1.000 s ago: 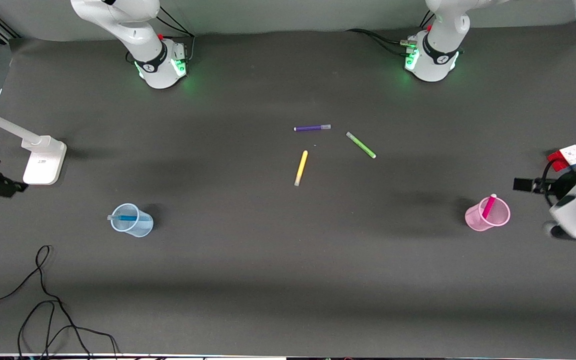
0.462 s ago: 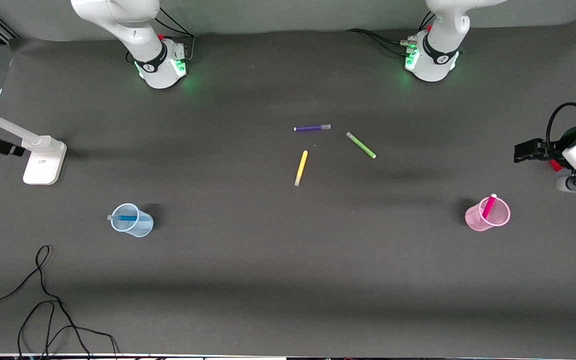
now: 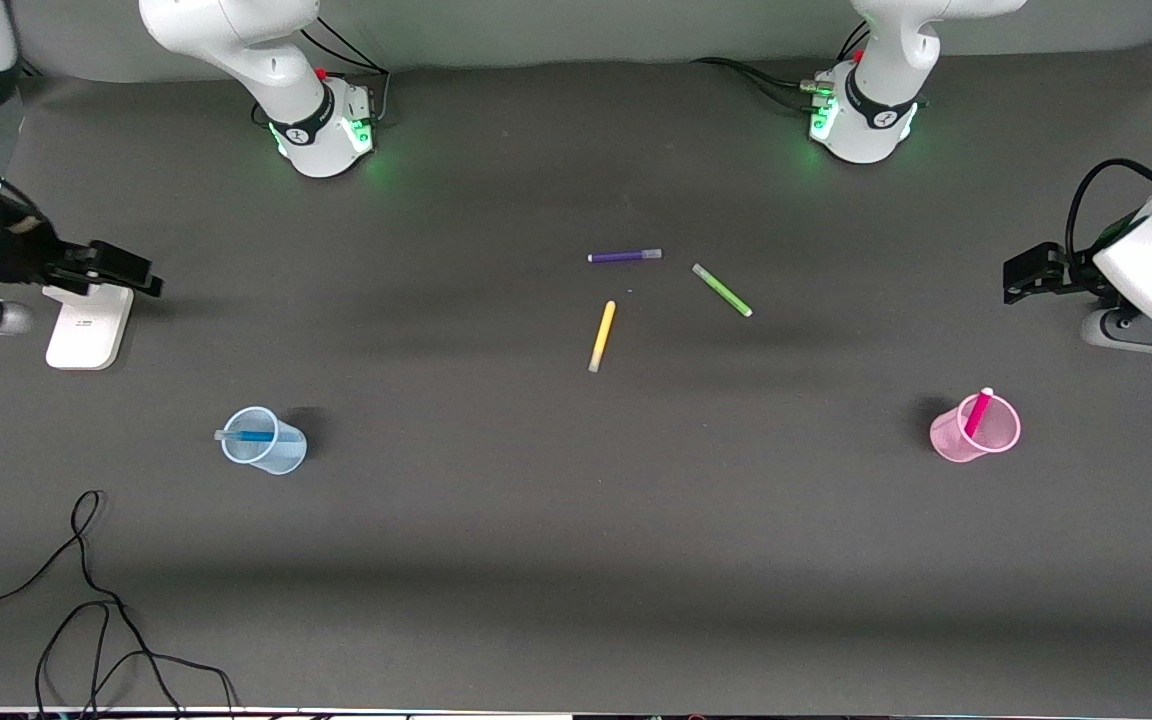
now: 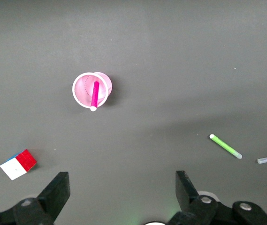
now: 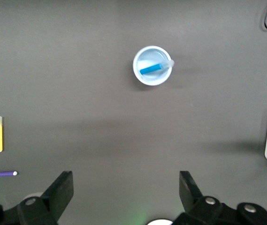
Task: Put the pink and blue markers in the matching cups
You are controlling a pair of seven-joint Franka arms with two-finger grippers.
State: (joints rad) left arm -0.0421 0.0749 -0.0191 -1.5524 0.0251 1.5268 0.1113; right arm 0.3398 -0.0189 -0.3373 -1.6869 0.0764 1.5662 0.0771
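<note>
My left gripper (image 4: 119, 197) and right gripper (image 5: 126, 194) hung spread and empty; pink marker (image 3: 977, 411) leaned toward 12 in the pink cup (image 3: 948, 440), blue marker (image 3: 248, 436) toward 9 in the blue cup (image 3: 281, 458).

Likely robot lab: two bench-mounted arms (image 3: 306, 110), dark mat (image 3: 576, 560).

Glossy white rounded shells are worn by both arms, with a black band and small logo ringing each white dome-shaped base (image 3: 321, 135) (image 3: 861, 120). Green status lights are lit at the bases, black cables are plugged in beside them. Matte black two-finger grippers (image 3: 121, 268) (image 3: 1031, 272) are fitted, silver screws seen on the fingers' mounts (image 4: 27, 202).
</note>
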